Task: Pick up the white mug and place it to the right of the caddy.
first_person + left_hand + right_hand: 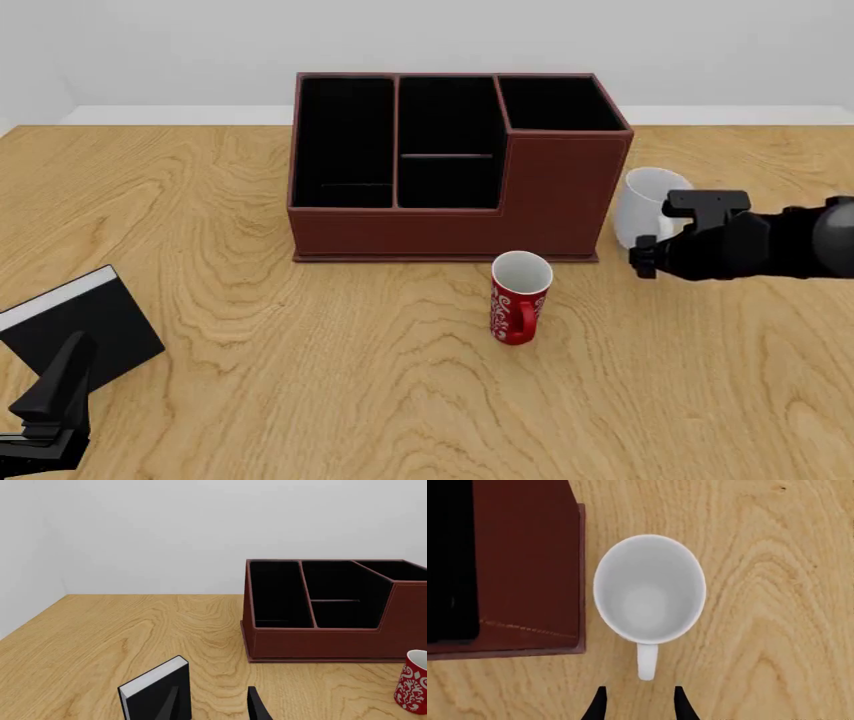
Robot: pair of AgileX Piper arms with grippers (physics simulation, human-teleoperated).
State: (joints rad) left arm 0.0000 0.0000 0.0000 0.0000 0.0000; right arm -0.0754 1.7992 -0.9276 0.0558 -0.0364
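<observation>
The white mug [647,205] stands upright on the table just right of the caddy [534,200], a small gap between them. From above, the mug [649,590] shows its empty inside, and its handle [647,662] points toward my right gripper [637,705]. That gripper is open and hovers over the mug's near side, its fingertips apart and touching nothing. In the front view the right gripper [650,255] is partly in front of the mug. My left gripper [212,705] is open and low over the table's near left corner, far from both.
A red mug [518,298] with a white swirling pattern stands in front of the caddy [320,642]. A black book-like box [80,325] with a white edge stands at the near left, right beside the left gripper [47,400].
</observation>
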